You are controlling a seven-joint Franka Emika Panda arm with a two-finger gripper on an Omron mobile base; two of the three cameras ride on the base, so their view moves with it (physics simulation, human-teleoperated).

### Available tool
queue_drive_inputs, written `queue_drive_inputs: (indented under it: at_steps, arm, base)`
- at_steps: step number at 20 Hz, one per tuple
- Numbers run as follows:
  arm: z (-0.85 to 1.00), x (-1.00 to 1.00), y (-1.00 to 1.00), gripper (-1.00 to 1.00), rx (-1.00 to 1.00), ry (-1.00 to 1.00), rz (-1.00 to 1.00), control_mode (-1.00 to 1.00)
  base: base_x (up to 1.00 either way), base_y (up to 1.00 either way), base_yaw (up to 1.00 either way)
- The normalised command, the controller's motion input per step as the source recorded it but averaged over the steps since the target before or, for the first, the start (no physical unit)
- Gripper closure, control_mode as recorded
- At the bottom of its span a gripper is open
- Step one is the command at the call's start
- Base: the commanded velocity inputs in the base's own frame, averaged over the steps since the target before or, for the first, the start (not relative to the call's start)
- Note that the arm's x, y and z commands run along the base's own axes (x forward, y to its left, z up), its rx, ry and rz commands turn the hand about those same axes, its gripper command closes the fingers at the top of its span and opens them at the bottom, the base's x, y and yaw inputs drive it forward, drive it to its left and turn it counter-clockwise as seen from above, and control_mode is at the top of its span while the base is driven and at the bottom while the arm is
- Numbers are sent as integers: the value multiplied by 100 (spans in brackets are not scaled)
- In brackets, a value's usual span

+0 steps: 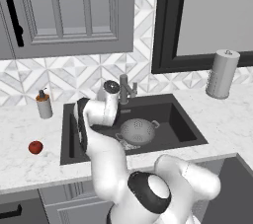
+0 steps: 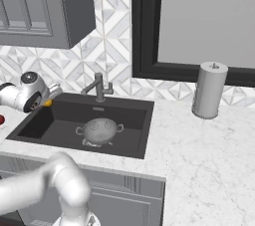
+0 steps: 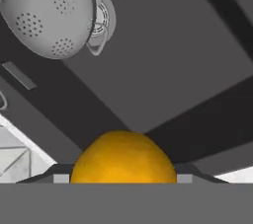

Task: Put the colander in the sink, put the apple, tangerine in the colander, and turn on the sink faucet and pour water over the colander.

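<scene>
The grey colander (image 1: 138, 131) lies tipped on the floor of the dark sink (image 1: 183, 124), over the drain, and holds nothing. My gripper (image 3: 123, 178) is shut on the orange-yellow tangerine (image 3: 123, 156), which fills the space between the fingertips. In the right base view the hand hangs above the sink's left end, with a bit of the tangerine (image 2: 48, 103) showing beside it. The colander (image 3: 47, 13) lies further along the basin from the hand. The red apple (image 1: 35, 147) rests on the counter left of the sink. The faucet (image 1: 126, 89) stands behind the basin.
A soap dispenser bottle (image 1: 43, 104) stands at the back left of the counter. A paper towel roll (image 1: 222, 74) stands at the back right. Wall cabinets (image 1: 64, 11) hang above the left counter, and a dark-framed window (image 2: 199, 21) is behind the sink.
</scene>
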Motion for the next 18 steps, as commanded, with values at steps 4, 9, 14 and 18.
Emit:
queue_drive_inputs:
  at_steps: [4, 9, 14, 18]
  arm:
    - [93, -100, -38, 100, 31, 7, -40, -100]
    - [71, -98, -39, 100, 20, 6, -45, -100]
    - [43, -69, -84, 100, 15, 15, -48, -100]
    - [28, -9, -99, 100, 13, 33, -31, -100]
  base:
    - [0, 0, 0]
    - [0, 0, 0]
    - [0, 0, 0]
    - [0, 0, 0]
